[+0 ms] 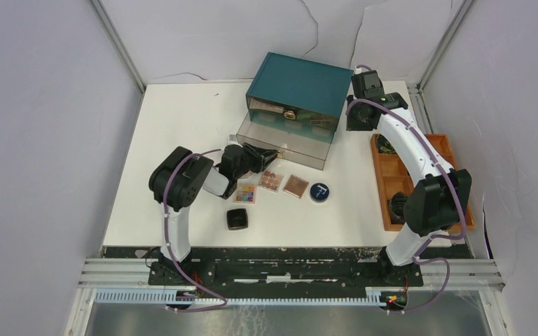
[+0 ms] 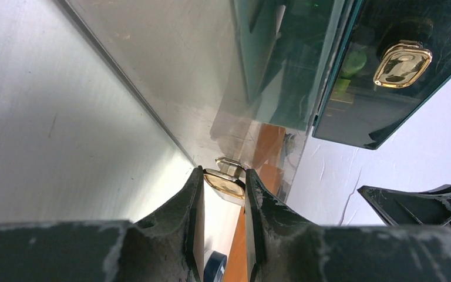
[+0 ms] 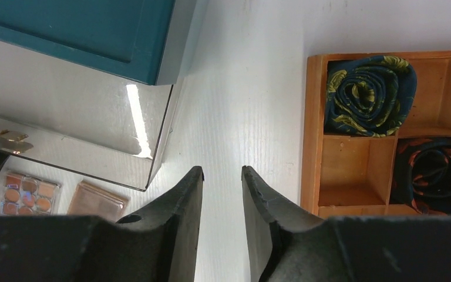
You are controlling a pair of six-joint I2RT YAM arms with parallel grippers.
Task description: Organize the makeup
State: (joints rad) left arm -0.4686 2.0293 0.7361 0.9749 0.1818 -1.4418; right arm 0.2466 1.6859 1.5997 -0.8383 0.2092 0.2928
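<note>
Several pieces of makeup lie on the white table in front of the teal drawer box (image 1: 298, 87): a colourful palette (image 1: 244, 194), two brownish palettes (image 1: 270, 181) (image 1: 295, 185), a dark blue round compact (image 1: 320, 192) and a black square compact (image 1: 237, 219). The box's clear lower drawer (image 1: 284, 140) stands pulled out. My left gripper (image 1: 272, 155) (image 2: 223, 171) is shut on that drawer's gold knob (image 2: 230, 183). To the right of the box, my right gripper (image 1: 361, 115) (image 3: 222, 171) hangs open over bare table, holding nothing. The right wrist view catches a palette (image 3: 28, 192) below the drawer.
An orange wooden tray (image 1: 420, 150) (image 3: 312, 129) with compartments sits at the right edge and holds dark rolled cloths (image 3: 369, 94). The upper drawer is closed, its gold knob (image 2: 402, 63) showing. White walls enclose the table.
</note>
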